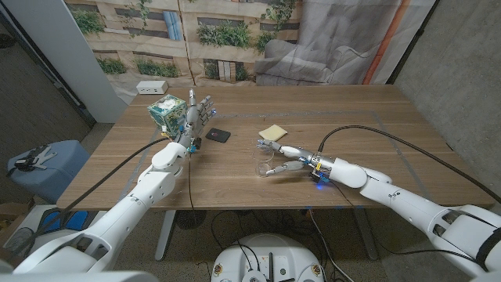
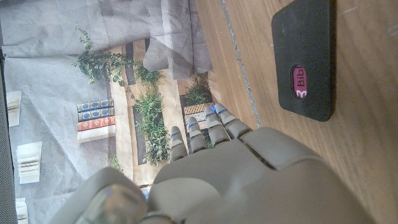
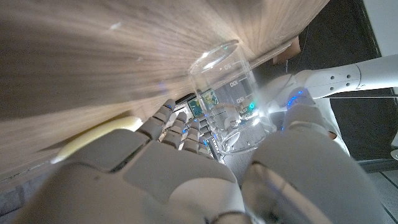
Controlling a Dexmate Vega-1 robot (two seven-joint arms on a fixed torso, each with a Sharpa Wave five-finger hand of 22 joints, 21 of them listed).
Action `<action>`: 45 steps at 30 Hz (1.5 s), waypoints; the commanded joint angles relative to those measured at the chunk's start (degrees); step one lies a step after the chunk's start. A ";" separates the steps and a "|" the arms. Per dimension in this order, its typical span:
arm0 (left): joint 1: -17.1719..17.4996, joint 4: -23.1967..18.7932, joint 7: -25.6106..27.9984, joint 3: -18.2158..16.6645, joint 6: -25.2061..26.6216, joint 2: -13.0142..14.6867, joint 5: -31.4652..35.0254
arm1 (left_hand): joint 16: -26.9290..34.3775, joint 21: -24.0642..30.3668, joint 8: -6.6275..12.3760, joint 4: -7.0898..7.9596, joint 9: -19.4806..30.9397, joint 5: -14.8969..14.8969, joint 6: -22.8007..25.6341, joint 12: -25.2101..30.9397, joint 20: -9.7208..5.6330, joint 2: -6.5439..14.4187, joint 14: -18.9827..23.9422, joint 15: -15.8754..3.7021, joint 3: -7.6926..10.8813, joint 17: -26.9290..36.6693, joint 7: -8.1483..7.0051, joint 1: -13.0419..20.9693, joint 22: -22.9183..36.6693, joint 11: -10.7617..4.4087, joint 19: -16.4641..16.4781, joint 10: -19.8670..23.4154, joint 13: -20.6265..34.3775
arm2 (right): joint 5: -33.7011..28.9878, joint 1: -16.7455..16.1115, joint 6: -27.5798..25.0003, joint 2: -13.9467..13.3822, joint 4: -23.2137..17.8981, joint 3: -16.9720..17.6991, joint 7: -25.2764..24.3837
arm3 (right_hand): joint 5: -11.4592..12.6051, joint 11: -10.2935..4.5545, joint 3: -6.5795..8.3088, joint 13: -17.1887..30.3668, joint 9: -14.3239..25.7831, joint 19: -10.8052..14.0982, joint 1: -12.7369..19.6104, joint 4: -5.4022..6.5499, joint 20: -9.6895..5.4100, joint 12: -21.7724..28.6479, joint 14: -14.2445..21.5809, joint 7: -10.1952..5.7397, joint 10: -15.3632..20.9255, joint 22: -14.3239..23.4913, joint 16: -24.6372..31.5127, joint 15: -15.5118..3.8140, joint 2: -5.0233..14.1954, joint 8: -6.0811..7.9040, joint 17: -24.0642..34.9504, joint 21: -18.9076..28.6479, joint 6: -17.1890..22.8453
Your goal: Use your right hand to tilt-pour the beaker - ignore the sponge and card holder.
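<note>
**Spotter:** Start at my left. What's your left hand doing?

**Operator:** My left hand (image 1: pixel 198 115) stands raised with its fingers spread, holding nothing. A patterned box (image 1: pixel 167 113) sits just beside it, and the black card holder (image 1: pixel 216 135) lies on the wood just past it, toward the middle. If that arm drifts it could knock either one, so I'll keep it parked.

**Spotter:** And the beaker?

**Operator:** The beaker (image 1: pixel 264 160) is in my right hand (image 1: pixel 291 161), fingers on one side and thumb on the other, still open round the glass. The right wrist view shows it still standing upright on the table (image 1: pixel 376 125). I can't tell whether there's anything in it.

**Spotter:** Risks?

**Operator:** Smooth glass, I'd judge, so it may slip or roll in my fingers when I close them (clear walls make contact hard to read). The yellow sponge (image 1: pixel 273 131) sits just beyond my fingertips; swinging wide would brush it.

**Spotter:** Surroundings?

**Operator:** Wooden top, black cables trailing from both arms. Behind it, a printed backdrop of plants and shelves, then grey draped cloth.
</note>
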 commanded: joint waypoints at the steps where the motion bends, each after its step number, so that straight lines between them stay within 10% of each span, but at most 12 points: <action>1: 0.04 -0.09 0.02 0.00 0.03 0.02 -0.01 | 0.25 0.42 0.20 -0.07 0.20 0.25 0.12 0.33 -0.59 1.46 0.32 -0.01 -0.31 0.31 -0.43 0.08 0.18 -0.05 0.39 0.55 0.17 | -0.13 1.33 3.06 1.87 4.35 -0.85 -0.78 | 0.52 -0.47 0.58 0.46 0.41 1.42 1.95 0.05 -0.03 0.64 1.56 -1.03 1.84 0.18 0.73 -2.27 -0.32 1.08 0.21 0.18 1.38; 17: 0.02 -0.01 0.00 0.01 -0.02 -0.01 0.00 | 0.26 0.41 0.23 -0.07 0.20 0.25 0.19 0.34 -0.53 1.46 0.32 0.03 -0.32 0.31 -0.45 0.08 0.18 -0.01 0.35 0.59 0.17 | -1.29 2.57 5.47 4.12 9.47 -1.84 -4.06 | 1.22 -1.18 0.45 1.72 1.00 5.77 5.17 0.44 -2.34 2.37 6.23 -4.62 8.06 0.18 2.61 -4.79 -0.20 4.55 0.83 0.38 7.27; 45: 0.03 -0.04 0.01 0.01 0.01 0.00 0.00 | 0.25 0.41 0.18 -0.07 0.20 0.24 0.07 0.34 -0.62 1.46 0.31 -0.04 -0.32 0.31 -0.41 0.08 0.18 0.01 0.38 0.58 0.17 | 5.25 3.43 7.94 7.32 15.40 -2.51 -1.22 | 1.01 -2.44 -0.36 5.30 3.00 9.36 8.61 0.96 -3.73 6.51 11.75 -5.96 16.14 0.21 4.97 -6.56 0.69 11.58 2.29 -0.09 16.80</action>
